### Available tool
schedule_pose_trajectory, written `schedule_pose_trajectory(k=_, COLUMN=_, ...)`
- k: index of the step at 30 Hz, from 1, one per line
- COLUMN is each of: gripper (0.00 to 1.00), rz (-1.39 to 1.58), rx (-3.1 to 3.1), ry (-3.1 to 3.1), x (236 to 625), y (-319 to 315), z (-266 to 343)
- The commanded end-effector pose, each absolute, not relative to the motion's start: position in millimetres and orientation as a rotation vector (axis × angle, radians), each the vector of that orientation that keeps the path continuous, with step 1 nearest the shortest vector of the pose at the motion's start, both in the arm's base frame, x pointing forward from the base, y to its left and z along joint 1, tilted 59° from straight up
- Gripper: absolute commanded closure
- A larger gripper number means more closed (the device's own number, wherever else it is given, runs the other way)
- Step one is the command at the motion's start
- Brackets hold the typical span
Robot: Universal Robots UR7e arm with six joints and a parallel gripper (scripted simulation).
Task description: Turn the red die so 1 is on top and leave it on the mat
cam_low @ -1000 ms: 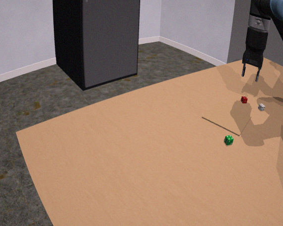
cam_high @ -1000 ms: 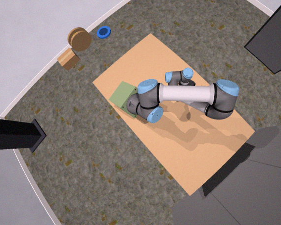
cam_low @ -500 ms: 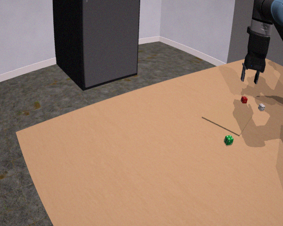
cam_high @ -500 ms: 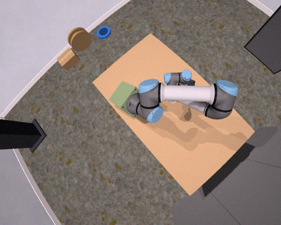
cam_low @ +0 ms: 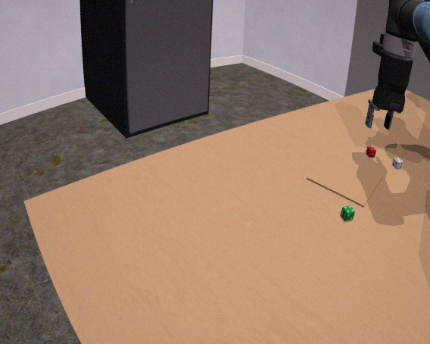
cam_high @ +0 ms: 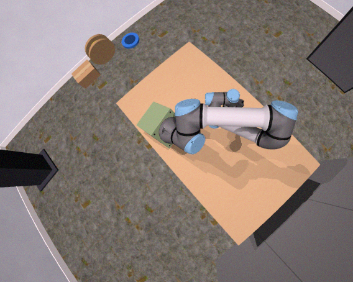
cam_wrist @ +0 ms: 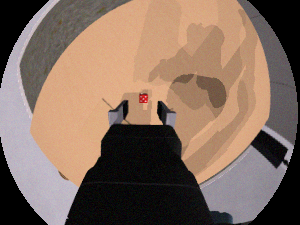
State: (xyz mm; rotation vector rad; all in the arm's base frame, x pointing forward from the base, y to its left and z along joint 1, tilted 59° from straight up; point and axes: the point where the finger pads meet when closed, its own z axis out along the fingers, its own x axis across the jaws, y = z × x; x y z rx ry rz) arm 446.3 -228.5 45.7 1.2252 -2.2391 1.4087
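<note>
The red die (cam_low: 371,151) lies on the mat (cam_low: 350,167), a sheet the same tan as the table, marked by its thin dark edge. My gripper (cam_low: 379,122) hangs open and empty straight above the red die, well clear of it. In the wrist view the red die (cam_wrist: 142,98) shows between my open fingers. A white die (cam_low: 397,163) lies just right of the red one. A green die (cam_low: 347,213) lies on the table in front of the mat's corner. In the overhead view the arm hides the dice.
A tall dark cabinet (cam_low: 149,60) stands on the floor beyond the table. The arm's green base block (cam_high: 153,119) sits at one table end. A brown box (cam_high: 86,73), a round wooden piece (cam_high: 99,49) and a blue ring (cam_high: 130,40) lie on the floor.
</note>
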Motion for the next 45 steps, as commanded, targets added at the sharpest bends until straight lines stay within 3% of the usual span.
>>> schedule_pose_trajectory(k=1, gripper=0.00, rz=1.405, rx=1.247, ry=-2.220, x=446.5, y=-228.5, z=45.5)
schedule_pose_trajectory(k=6, gripper=0.00, rz=1.405, rx=1.248, ry=-2.219, x=446.5, y=-228.5, z=45.5)
schedule_pose_trajectory(k=7, gripper=0.30, rz=1.405, rx=1.248, ry=-2.219, x=446.5, y=-228.5, z=45.5)
schedule_pose_trajectory(k=45, gripper=0.30, rz=1.405, rx=1.248, ry=-2.219, x=446.6, y=-228.8, z=45.3)
